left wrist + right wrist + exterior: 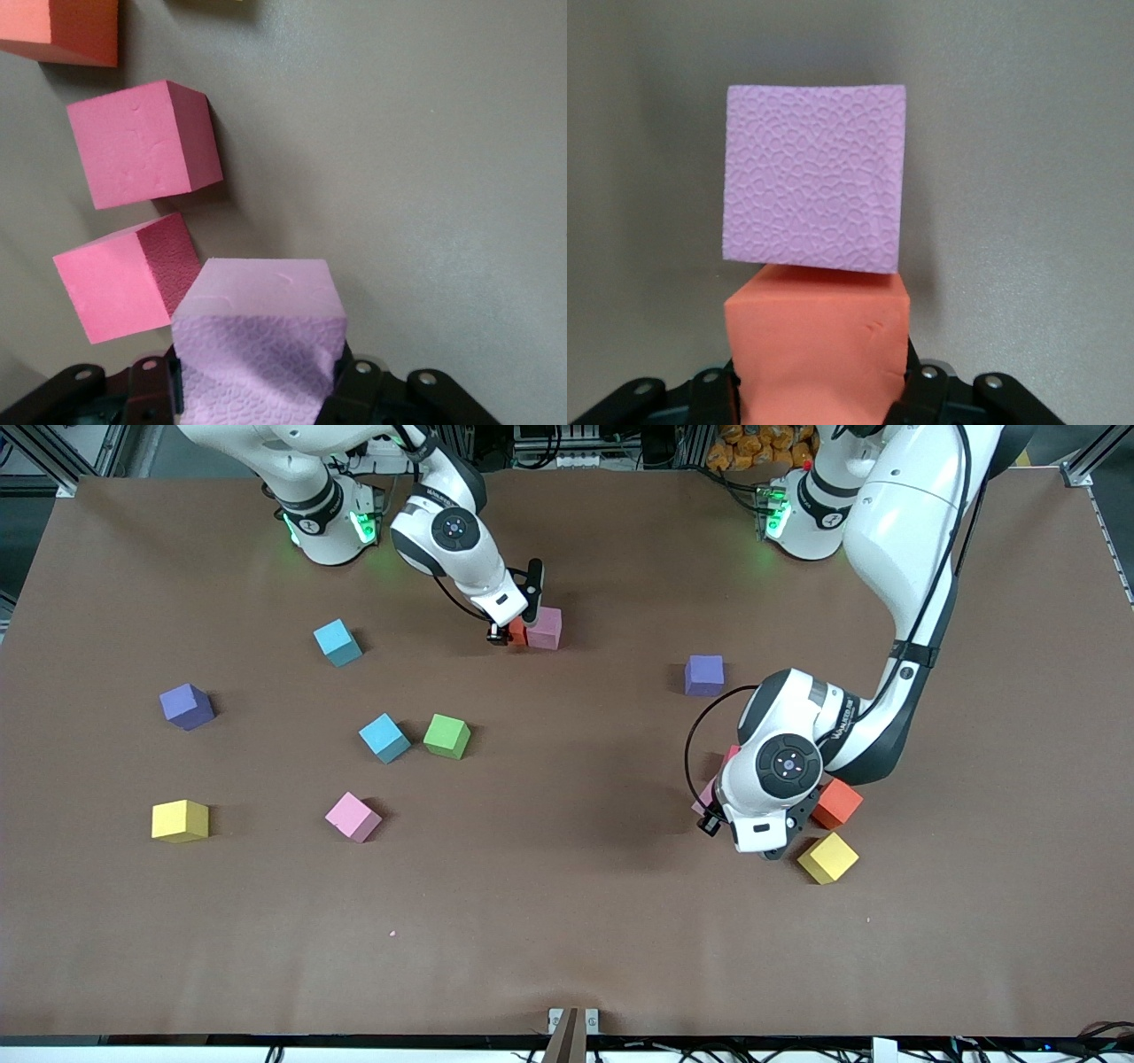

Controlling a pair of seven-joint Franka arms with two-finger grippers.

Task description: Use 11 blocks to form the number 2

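Observation:
My right gripper (508, 635) is shut on an orange block (819, 345) low over the table near the robots' bases. That block touches a pink block (544, 628) (815, 177) resting there. My left gripper (709, 808) is shut on a pale pink block (257, 336), squeezing it. It hangs just above the table beside two pink blocks (142, 142) (120, 283). Another orange block (837, 803) and a yellow block (827, 857) lie next to the left hand. No number 2 is in view; the blocks lie scattered.
Toward the right arm's end lie two cyan blocks (337, 642) (384, 737), a green block (446, 736), a purple block (187, 706), a yellow block (180, 820) and a pink block (353, 816). Another purple block (704, 675) sits near the left arm.

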